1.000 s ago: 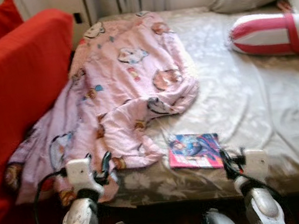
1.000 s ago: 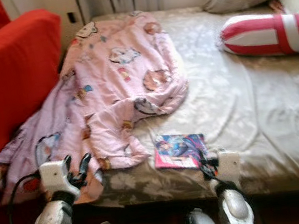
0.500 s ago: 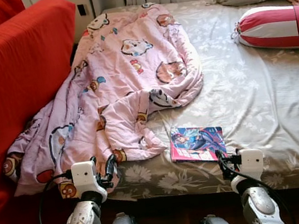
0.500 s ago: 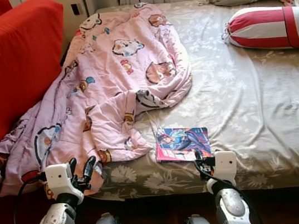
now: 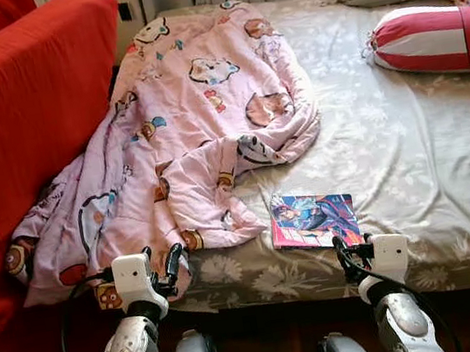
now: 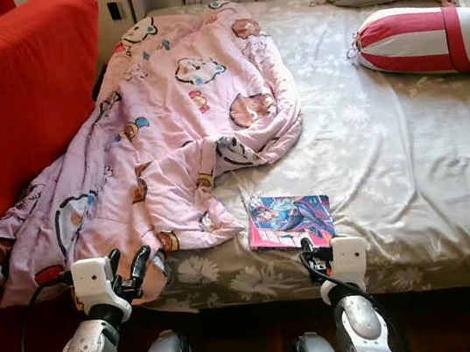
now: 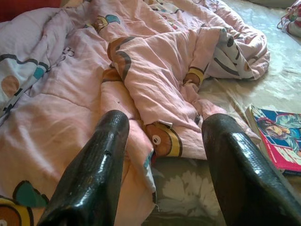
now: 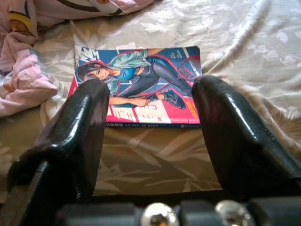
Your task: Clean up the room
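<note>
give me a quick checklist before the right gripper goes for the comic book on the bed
1. Right gripper open: ok, fingers spread wide.
2. Gripper lined up with the comic book: ok, book sits between the fingers, just ahead.
3. Book free of the pink blanket: ok, blanket edge lies beside it, not on it.
4. Book lies flat on the bed sheet: ok.
5. Left gripper out of the way: ok, open over the blanket's edge.

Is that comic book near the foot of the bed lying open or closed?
Closed. The glossy pink-and-blue comic book lies flat on the floral grey bedsheet, front cover up, its bound edge visible.
</note>
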`<state>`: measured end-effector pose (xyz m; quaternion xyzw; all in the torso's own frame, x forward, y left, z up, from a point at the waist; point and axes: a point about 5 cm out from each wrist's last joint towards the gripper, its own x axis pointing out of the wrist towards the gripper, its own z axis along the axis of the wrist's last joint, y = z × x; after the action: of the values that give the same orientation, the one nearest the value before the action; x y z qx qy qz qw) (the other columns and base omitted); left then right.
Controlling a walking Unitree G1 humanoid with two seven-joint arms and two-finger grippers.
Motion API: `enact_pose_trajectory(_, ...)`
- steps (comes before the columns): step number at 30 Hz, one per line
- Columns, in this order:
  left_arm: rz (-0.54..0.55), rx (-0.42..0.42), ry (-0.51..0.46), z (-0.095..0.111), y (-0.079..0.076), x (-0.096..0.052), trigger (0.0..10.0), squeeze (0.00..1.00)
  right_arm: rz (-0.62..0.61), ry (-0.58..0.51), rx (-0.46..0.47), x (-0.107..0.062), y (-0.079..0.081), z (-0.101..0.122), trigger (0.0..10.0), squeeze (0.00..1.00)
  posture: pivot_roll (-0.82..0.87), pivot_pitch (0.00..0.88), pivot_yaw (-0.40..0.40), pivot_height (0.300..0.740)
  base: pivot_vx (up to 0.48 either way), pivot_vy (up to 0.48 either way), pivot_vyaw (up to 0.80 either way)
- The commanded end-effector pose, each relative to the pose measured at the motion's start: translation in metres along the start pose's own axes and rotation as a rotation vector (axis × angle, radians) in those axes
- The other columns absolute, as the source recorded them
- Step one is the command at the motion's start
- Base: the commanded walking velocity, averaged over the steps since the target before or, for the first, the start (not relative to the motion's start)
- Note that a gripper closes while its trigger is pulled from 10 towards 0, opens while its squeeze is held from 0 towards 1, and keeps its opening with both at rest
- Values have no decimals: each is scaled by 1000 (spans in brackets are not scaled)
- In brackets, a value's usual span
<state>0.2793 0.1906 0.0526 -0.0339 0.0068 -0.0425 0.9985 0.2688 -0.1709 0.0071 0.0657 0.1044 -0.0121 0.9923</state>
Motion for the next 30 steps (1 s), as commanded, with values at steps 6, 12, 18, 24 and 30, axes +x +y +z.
enact_pose_trajectory(6,-13,4,31,-6,-2,-3,10000,0,6,47,-13,-1,2,-8,10000,0,34,166,-26,605,0,0,0)
enact_pose_trajectory(12,-17,3,31,-6,-4,-2,10000,0,3,17,8,-3,1,-6,10000,0,35,167,-25,595,0,0,0)
enact_pose_trajectory(18,-17,5,30,-6,-3,-2,10000,0,13,30,-10,-2,4,-7,10000,0,39,169,-24,595,40,0,0)
enact_pose_trajectory(24,-20,6,30,-6,-4,-2,10000,0,21,35,-22,-3,4,-8,10000,0,37,169,-23,595,279,0,0)
enact_pose_trajectory(30,-24,7,27,-5,-4,-1,10000,0,52,24,-27,-4,9,-8,10000,0,39,168,-22,595,305,0,232)
